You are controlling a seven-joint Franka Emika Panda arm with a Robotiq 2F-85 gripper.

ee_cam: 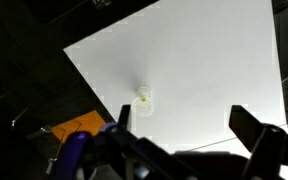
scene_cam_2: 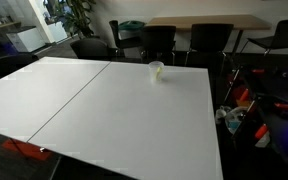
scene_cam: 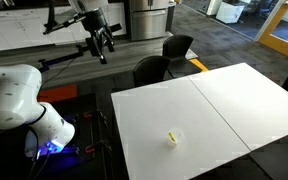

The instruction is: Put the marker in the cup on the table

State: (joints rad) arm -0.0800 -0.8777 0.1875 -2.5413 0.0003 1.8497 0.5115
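Note:
The small translucent whitish cup (scene_cam: 173,138) stands on the white table (scene_cam: 224,105), near its front edge in this exterior view. It also shows in an exterior view (scene_cam_2: 157,69) near the far edge, and in the wrist view (ee_cam: 144,100). A yellow bit, the marker (ee_cam: 144,97), shows inside the cup. My gripper (scene_cam: 103,44) is raised high above the table. In the wrist view the gripper (ee_cam: 184,125) is open and empty, well above the table (ee_cam: 204,60).
Dark office chairs (scene_cam: 152,69) stand at the table's far side, and more chairs (scene_cam_2: 159,42) stand by a wooden table (scene_cam_2: 204,20). The white robot base (scene_cam: 14,95) sits beside the table. Cables and red and blue gear (scene_cam_2: 246,105) lie on the robot's dark bench.

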